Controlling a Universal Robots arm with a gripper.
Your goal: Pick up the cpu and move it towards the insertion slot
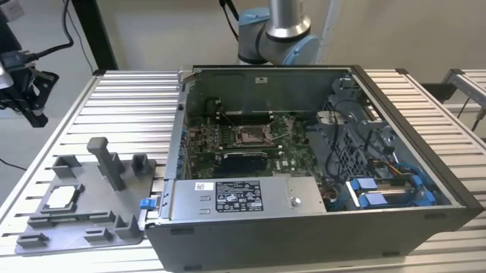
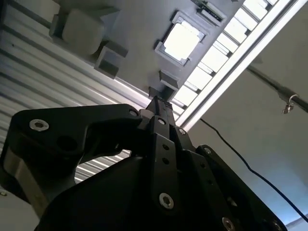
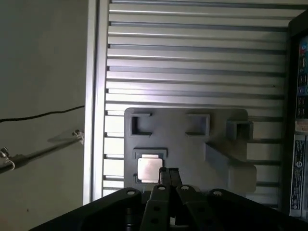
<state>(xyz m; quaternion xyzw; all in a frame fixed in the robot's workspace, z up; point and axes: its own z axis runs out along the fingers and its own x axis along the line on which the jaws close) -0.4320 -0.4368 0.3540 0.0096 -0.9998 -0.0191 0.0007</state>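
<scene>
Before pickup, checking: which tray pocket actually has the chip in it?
The pocket on the exterior view's left of the grey tray: the pale cpu sits in it; others look bare.

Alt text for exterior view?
An open computer case sits on a slatted metal table, the insertion slot exposed on its board. At the exterior view's left, the cpu lies in a grey tray; the gripper hangs farther left.
</scene>
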